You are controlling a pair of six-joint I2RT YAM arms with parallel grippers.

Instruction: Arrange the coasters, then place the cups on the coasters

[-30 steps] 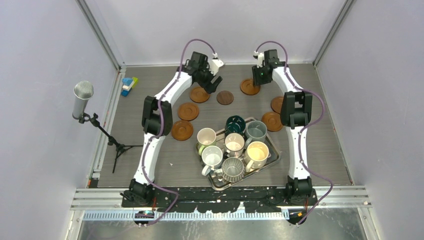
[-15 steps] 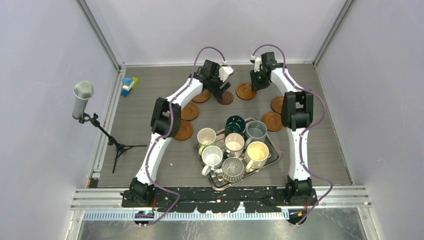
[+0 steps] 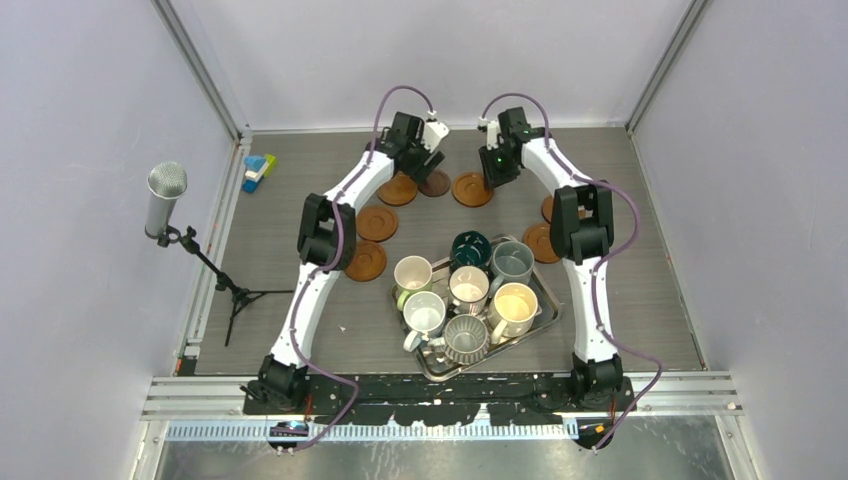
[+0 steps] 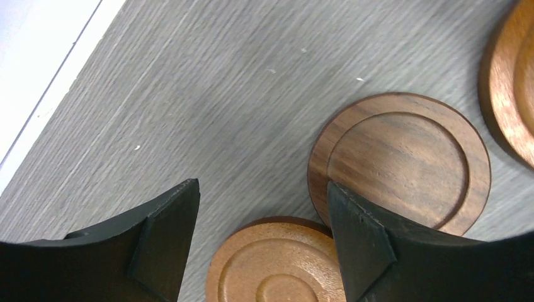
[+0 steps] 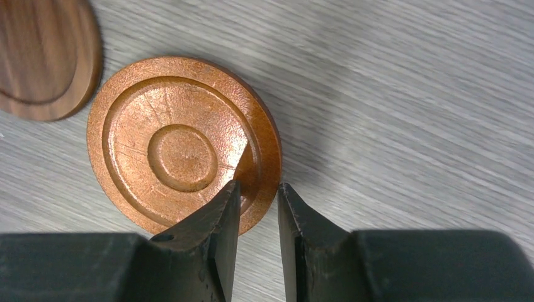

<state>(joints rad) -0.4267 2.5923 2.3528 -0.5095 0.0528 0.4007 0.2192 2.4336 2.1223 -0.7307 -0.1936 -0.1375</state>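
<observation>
Now my right pincer (image 5: 258, 187) nips a coaster (image 5: 182, 141) by the rim to slide it into line; left pincer (image 4: 261, 189) wide open, empty, beside dark coaster (image 4: 403, 160).

The grey wood-grain table (image 3: 640, 300) carries 7 round coasters (image 3: 377, 223) in a loose arc: 6 orange-brown and 1 dark brown coaster (image 3: 435, 183) at the far middle. A steel tray (image 3: 520, 342) sits near the front. Coloured blocks (image 3: 258, 170) lie at the far left corner.
</observation>
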